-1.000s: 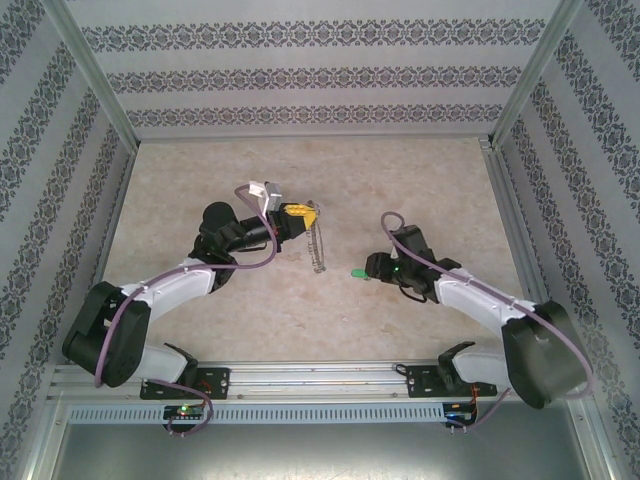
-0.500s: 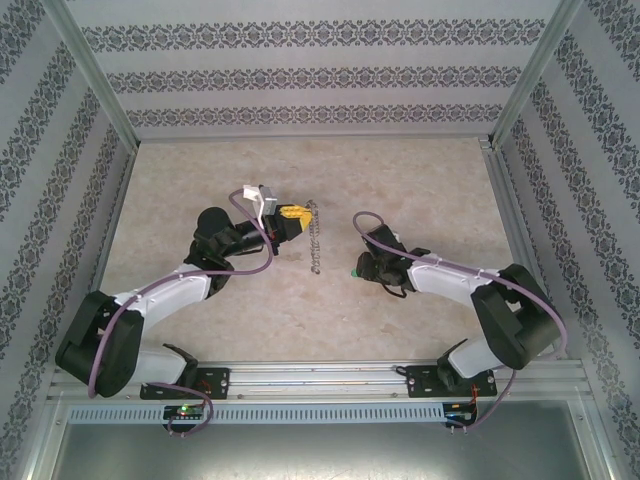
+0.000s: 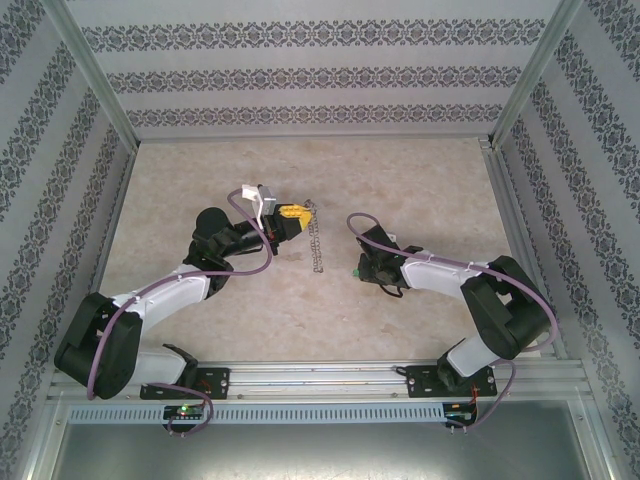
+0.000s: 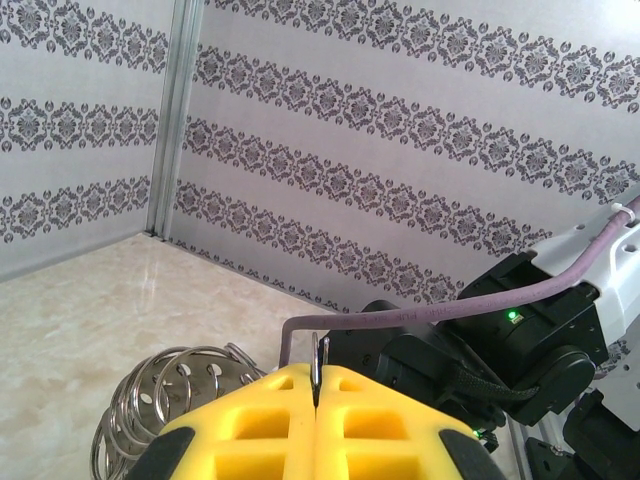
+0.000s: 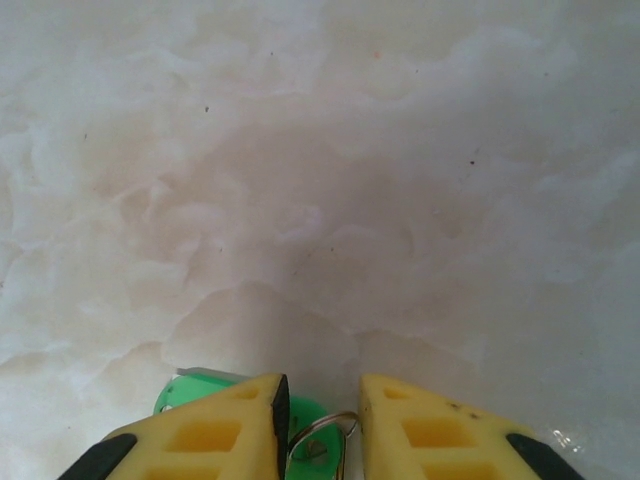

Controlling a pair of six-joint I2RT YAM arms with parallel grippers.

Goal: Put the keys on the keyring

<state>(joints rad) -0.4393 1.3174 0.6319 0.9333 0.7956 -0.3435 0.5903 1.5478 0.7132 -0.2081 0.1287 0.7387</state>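
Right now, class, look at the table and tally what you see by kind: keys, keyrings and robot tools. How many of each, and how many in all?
Green-headed key: 1
Keyring: 1
Tools: 2, the left tool and the right tool
Total: 4

We counted two grippers, the left gripper (image 3: pixel 293 212) at ten o'clock from the keyring (image 3: pixel 317 240) and the right gripper (image 3: pixel 362 270) at four. We found one keyring and one green key (image 3: pixel 356 273). The ring's small loops were too many and too fine to count.
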